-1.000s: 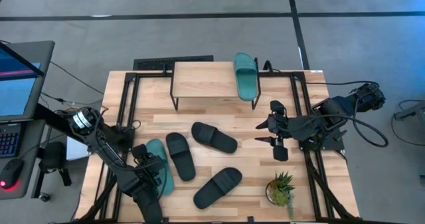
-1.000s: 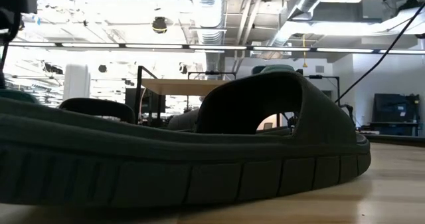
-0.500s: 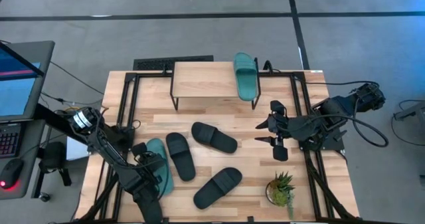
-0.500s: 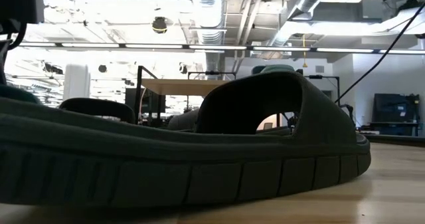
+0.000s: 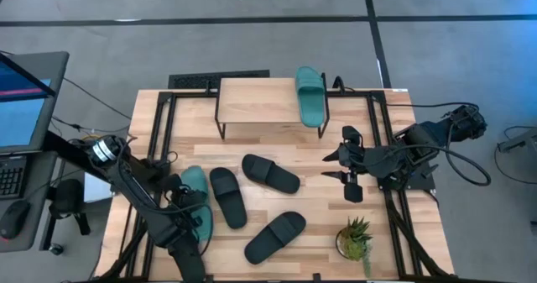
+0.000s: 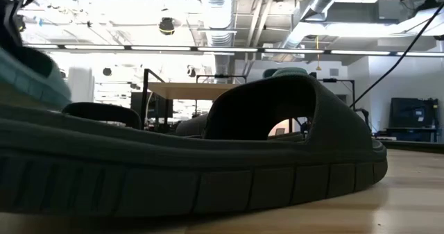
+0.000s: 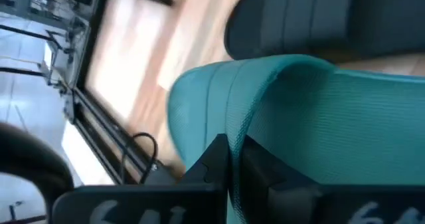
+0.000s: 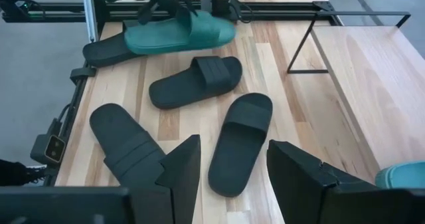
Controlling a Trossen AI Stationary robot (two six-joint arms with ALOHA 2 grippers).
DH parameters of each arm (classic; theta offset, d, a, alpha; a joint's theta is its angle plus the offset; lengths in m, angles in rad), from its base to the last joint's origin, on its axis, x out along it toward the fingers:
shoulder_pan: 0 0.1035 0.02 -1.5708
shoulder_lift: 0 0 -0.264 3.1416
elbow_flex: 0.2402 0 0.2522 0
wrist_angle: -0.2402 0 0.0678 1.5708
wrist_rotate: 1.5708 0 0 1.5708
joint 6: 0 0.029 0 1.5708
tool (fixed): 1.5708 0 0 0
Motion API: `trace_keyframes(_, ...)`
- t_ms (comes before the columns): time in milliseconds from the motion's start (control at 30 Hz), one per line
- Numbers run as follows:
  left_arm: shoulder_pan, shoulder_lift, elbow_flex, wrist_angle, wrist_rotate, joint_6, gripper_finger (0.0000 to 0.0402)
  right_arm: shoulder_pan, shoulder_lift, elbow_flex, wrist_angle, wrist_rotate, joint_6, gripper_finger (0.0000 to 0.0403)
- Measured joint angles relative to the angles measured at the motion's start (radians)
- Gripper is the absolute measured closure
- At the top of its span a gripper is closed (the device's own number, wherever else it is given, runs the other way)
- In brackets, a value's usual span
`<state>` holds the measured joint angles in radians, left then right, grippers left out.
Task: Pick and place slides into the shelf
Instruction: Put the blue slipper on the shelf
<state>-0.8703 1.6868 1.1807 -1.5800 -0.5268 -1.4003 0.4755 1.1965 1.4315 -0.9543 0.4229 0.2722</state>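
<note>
Left pincer (image 5: 186, 206) clenched on teal slide (image 5: 195, 201) at strap edge, lifted off tabletop (image 5: 319, 191) near left front. Looks light, rubbery, bendy; strap best for hold. Black slides (image 5: 270, 174) mid-tabletop. Shelf (image 5: 258, 101) behind. Right pincer (image 5: 345, 167) released, idle.

The shelf (image 5: 258, 100) top is free beside the teal slide (image 5: 311, 95) at its right edge, while three black slides (image 5: 269, 173) crowd the table (image 5: 315, 161) middle.
</note>
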Motion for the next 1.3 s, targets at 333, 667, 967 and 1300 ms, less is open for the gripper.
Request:
trace_keyframes(333, 0.054, -0.010, 0.164, 0.008, -0.115, 0.179, 0.0401, 0.000, 0.000, 0.000, -0.009, 0.000, -0.001, 0.0242)
trace_keyframes(667, 0.225, -0.010, 0.383, 0.009, -0.397, 0.484, 0.0401, 0.075, -0.058, 0.000, -0.003, 0.030, -0.036, 0.0242)
trace_keyframes(967, 0.449, -0.010, 0.498, 0.081, -0.546, 0.790, 0.0401, 0.087, -0.163, 0.000, -0.003, 0.058, -0.080, 0.0242)
trace_keyframes(1300, 0.723, -0.010, 0.501, 0.598, -0.455, 1.382, 0.0401, 0.087, -0.261, 0.000, -0.010, 0.058, -0.150, 0.0242)
